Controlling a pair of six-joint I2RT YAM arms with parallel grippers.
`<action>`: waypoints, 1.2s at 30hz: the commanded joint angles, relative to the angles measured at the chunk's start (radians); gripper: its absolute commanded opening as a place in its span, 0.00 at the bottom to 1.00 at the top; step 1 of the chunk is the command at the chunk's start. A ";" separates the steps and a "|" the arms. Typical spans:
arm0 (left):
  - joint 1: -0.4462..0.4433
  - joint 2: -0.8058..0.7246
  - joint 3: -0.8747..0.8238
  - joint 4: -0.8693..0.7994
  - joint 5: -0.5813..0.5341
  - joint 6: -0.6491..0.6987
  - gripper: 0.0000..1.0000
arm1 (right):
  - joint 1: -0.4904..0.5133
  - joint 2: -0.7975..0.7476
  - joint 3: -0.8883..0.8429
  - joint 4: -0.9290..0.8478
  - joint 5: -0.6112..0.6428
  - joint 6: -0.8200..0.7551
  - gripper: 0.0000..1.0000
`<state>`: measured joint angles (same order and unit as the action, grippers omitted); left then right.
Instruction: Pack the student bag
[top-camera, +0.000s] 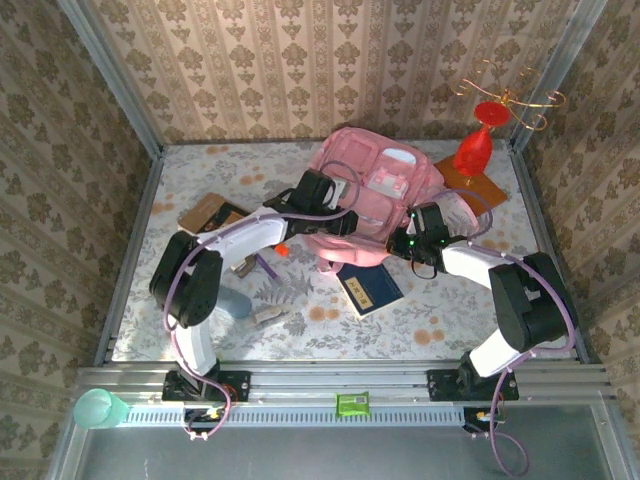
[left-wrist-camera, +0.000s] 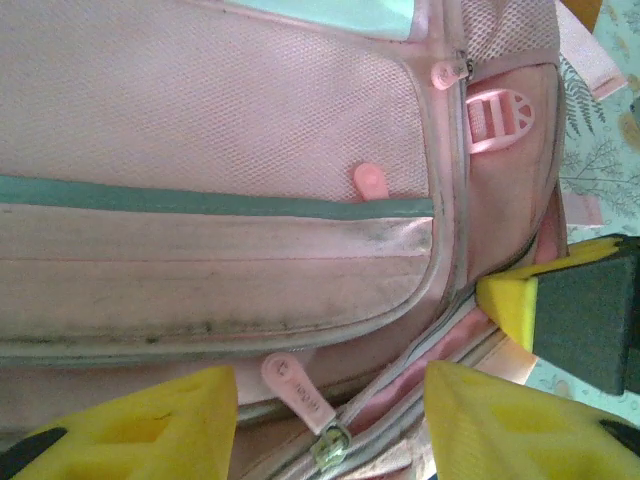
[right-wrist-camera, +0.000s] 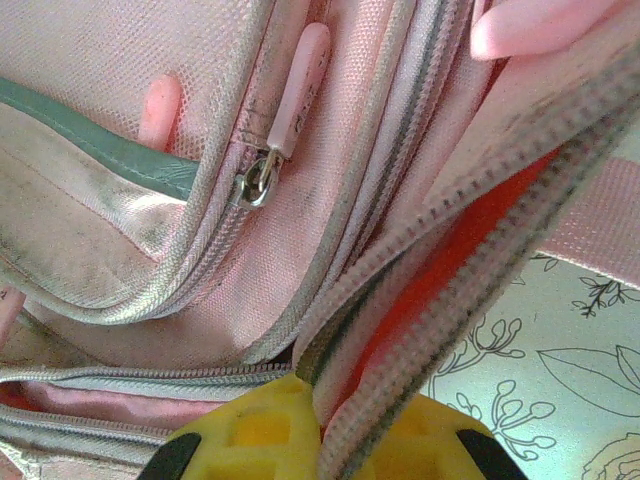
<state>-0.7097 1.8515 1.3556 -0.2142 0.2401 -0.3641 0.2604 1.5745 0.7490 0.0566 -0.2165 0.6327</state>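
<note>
The student bag (top-camera: 372, 178) is a big pink backpack lying at the back centre of the table. My left gripper (top-camera: 338, 222) is moving just over its left front and stands open. A pink zip pull (left-wrist-camera: 293, 388) lies loose between the two yellow fingers (left-wrist-camera: 160, 425), touching neither. My right gripper (top-camera: 408, 243) is at the bag's right side, shut on the open zip edge (right-wrist-camera: 430, 300) of the main compartment and holding it up; red lining shows inside. Its yellow and black finger (left-wrist-camera: 570, 310) also shows in the left wrist view, close to my left gripper (left-wrist-camera: 330, 400).
A dark blue book (top-camera: 368, 287) lies just in front of the bag. A red vase (top-camera: 474, 150) stands on a wooden board at the back right. A brown card (top-camera: 205, 212), a small orange piece (top-camera: 283, 250) and other small items (top-camera: 268, 315) lie at the left.
</note>
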 joint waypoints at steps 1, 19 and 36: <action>0.021 0.060 0.050 -0.089 0.089 -0.028 0.54 | 0.006 0.008 0.018 0.029 0.011 -0.014 0.00; 0.030 0.216 0.135 -0.111 0.292 -0.072 0.38 | 0.008 0.033 0.015 0.039 0.003 -0.008 0.00; 0.041 0.297 0.173 -0.153 0.396 -0.024 0.28 | 0.009 0.047 0.016 0.038 0.007 -0.010 0.00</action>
<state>-0.6495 2.0995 1.5185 -0.3214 0.5827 -0.4160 0.2626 1.6020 0.7490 0.0719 -0.2161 0.6327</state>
